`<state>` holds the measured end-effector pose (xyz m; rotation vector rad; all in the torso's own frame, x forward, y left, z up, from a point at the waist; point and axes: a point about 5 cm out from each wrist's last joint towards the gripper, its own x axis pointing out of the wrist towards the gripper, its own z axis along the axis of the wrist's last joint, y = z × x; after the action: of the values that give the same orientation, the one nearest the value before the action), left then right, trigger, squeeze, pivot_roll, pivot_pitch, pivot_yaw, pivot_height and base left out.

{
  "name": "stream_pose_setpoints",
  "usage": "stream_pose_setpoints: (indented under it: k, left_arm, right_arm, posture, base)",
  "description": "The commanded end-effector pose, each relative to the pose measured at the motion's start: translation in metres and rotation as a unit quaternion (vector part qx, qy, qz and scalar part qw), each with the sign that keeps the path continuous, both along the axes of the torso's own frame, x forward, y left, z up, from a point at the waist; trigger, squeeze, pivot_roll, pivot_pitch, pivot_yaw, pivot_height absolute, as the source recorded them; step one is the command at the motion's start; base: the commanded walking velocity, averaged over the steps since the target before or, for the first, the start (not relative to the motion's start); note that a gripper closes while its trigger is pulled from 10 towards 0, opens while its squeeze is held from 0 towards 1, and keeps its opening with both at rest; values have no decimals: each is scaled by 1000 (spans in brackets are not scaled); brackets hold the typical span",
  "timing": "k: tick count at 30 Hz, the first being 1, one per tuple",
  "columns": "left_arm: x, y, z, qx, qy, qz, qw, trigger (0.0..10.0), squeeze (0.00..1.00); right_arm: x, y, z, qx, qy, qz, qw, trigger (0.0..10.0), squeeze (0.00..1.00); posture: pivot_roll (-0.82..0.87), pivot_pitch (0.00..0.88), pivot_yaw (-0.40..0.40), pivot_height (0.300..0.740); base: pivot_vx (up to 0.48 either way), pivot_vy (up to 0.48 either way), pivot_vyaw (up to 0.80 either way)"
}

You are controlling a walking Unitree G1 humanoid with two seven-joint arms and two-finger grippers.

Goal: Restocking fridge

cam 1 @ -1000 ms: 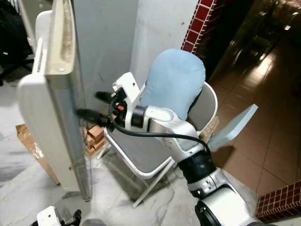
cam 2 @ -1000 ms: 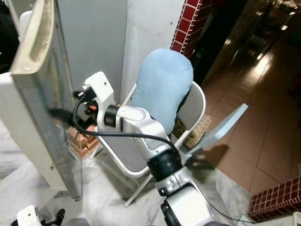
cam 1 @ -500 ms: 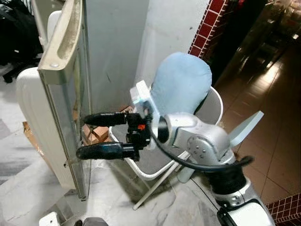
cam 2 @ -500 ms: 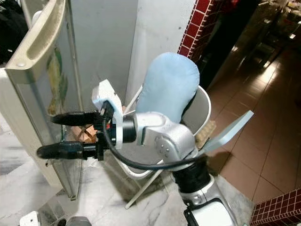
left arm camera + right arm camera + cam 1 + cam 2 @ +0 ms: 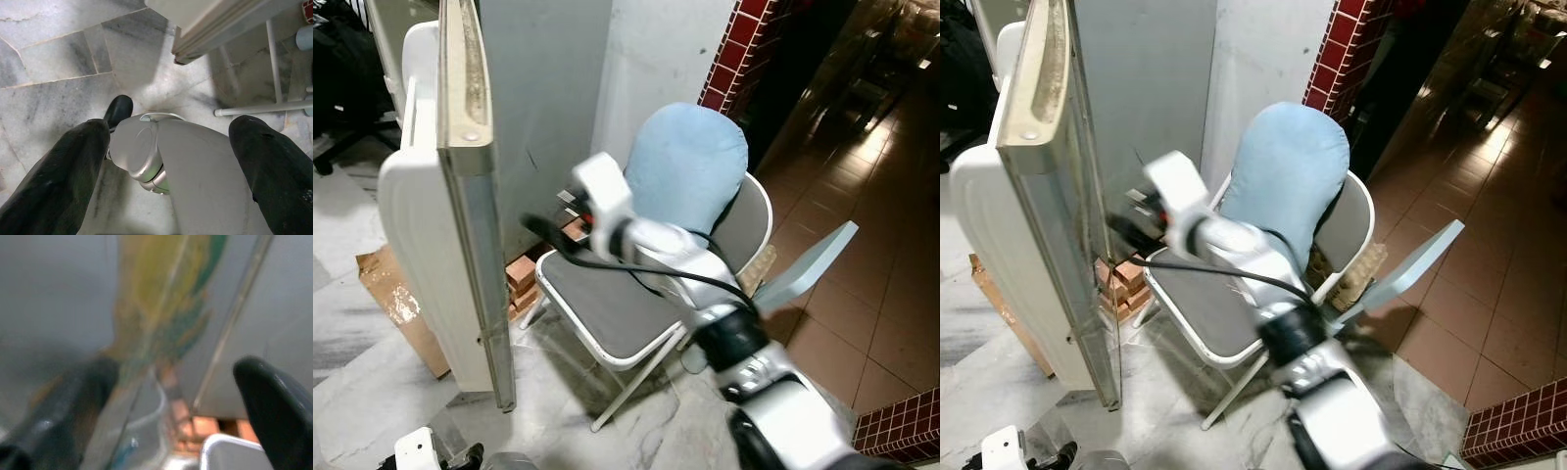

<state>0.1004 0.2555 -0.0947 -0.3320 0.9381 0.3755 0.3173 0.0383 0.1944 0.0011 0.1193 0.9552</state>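
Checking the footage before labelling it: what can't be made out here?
- Right claw: smeared by motion in the eye views.
- Fridge door: edge-on, so its inner side is hidden.
- Right wrist view: blurred, colours on the door unreadable.
- Left claw: above the floor.

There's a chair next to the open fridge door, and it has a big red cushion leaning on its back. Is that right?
Not quite. The cushion is light blue, not red; the red you may have noticed is the brick wall behind it. The left eye view shows this clearly. The rest holds: the chair stands beside the open fridge door, and the cushion leans against its back.
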Motion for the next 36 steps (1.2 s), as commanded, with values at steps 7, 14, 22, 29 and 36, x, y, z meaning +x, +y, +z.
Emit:
stream_pose_setpoints:
  k: [7,14,22,29,36]
  left_arm:
    - [-3,1,-1,0,8,-14,1000,10000,0]
    - [-3,4,0,4,10,-20,1000,10000,0]
    - [22,20,14,71,-26,-66,995,10000,0]
    - [67,19,29,122,-45,-105,986,10000,0]
    - [164,32,95,208,-127,-122,962,10000,0]
  right_arm:
    - [-64,17,48,138,68,255,955,10000,0]
    - [-74,-33,56,176,60,337,923,10000,0]
    - [-11,-108,-44,-27,101,-21,994,10000,0]
    - [-9,-153,-64,-33,99,-157,982,10000,0]
    - [-19,-146,-57,-16,64,-162,985,10000,0]
  posture:
    - [165,0,-145,740]
    - [152,0,-133,740]
    - [137,0,-129,740]
    - [111,0,-131,740]
    - [42,0,-110,740]
  base:
    - [0,0,0]
    - [0,0,0]
    - [0,0,0]
    - [0,0,0]
    - [0,0,0]
